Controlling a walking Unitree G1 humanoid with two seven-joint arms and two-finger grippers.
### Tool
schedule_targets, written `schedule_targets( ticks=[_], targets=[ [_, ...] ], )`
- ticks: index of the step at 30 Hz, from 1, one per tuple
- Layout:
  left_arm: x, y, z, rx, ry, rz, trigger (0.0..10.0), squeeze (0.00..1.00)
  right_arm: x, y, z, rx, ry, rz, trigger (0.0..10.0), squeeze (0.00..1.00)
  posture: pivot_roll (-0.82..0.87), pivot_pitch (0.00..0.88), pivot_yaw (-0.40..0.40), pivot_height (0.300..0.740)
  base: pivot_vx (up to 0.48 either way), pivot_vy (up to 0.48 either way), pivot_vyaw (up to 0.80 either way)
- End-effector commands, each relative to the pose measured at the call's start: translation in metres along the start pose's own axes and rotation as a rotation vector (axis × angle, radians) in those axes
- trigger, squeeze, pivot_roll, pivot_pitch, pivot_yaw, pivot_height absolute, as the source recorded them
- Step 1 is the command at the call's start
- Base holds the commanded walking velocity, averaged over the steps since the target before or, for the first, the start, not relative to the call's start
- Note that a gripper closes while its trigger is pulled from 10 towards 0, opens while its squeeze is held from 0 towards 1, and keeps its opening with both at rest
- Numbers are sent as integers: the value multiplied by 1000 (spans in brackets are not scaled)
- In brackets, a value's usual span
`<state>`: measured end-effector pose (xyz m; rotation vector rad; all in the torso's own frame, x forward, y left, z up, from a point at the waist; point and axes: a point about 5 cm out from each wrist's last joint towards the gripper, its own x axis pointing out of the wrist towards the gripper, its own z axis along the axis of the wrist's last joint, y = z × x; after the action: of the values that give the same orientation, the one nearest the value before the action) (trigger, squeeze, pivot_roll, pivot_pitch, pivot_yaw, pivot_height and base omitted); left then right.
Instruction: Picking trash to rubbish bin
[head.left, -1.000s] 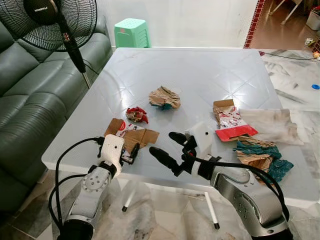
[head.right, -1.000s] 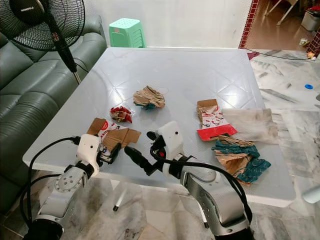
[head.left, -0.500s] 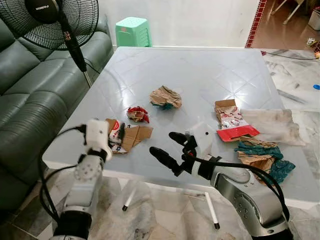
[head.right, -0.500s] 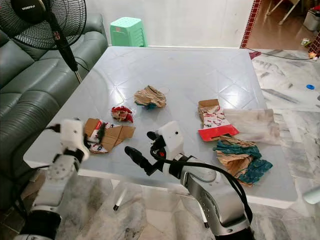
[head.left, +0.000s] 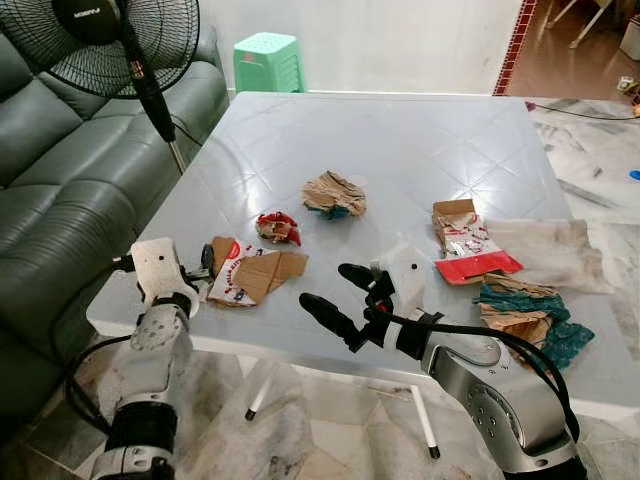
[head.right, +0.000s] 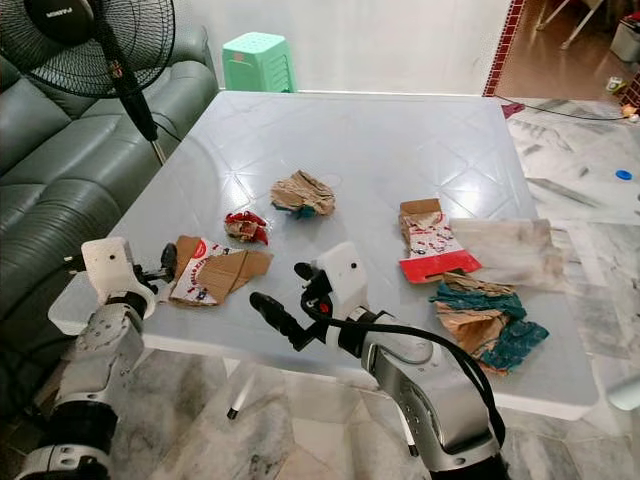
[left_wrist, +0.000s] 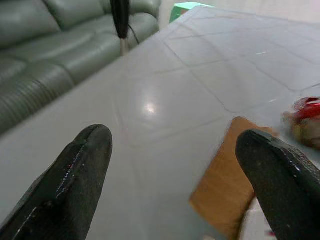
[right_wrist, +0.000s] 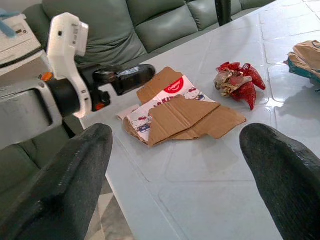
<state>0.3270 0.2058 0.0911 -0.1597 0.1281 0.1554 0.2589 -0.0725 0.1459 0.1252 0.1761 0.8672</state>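
While a grey sofa (head.left: 60, 190) and a black fan (head.left: 110, 40) stand off the table's left side and a green stool (head.left: 268, 62) beyond its far edge, the pale table (head.left: 400, 150) carries all the trash. Largest on it is a stained cloth (head.left: 555, 250) near the right edge, with a teal and brown wad (head.left: 525, 310) just in front. Left of the cloth lies a torn red and white carton (head.left: 465, 240), lying open with nothing visible inside. Flattened cardboard (head.left: 255, 275) lies near the table's front left corner. A crumpled brown bag (head.left: 332, 195) sits mid-table, a red wrapper (head.left: 277, 228) between it and the cardboard. Left gripper (head.left: 205, 268) hovers at the cardboard's left end, fingers spread, empty. Right gripper (head.left: 340, 298) hangs over the front edge, fingers wide apart, empty.
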Motion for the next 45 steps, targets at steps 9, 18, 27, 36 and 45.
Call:
schedule_targets(
  ticks=[9, 18, 27, 36, 45],
  targets=[
    [13, -12, 4, -112, 17, -66, 10000, 0, 0, -1, 5, -18, -23, -14, 10000, 0, -71, 40, 43, 740, 0, 0, 0],
    [14, -10, 1, -133, 29, -65, 10000, 0, -1, -12, 9, -14, -61, -120, 10000, 0, -66, 36, 43, 740, 0, 0, 0],
    [14, -10, -1, -138, 30, -64, 10000, 0, 0, -24, 24, 13, -154, -203, 10000, 0, -63, 35, 40, 740, 0, 0, 0],
    [12, -13, -7, -143, 42, -71, 10000, 0, -2, -27, 24, 4, -166, -226, 10000, 0, -66, 41, 39, 740, 0, 0, 0],
    [11, -13, -9, -142, 45, -70, 10000, 0, -2, -28, 22, 5, -161, -237, 10000, 0, -67, 44, 35, 740, 0, 0, 0]
  ],
)
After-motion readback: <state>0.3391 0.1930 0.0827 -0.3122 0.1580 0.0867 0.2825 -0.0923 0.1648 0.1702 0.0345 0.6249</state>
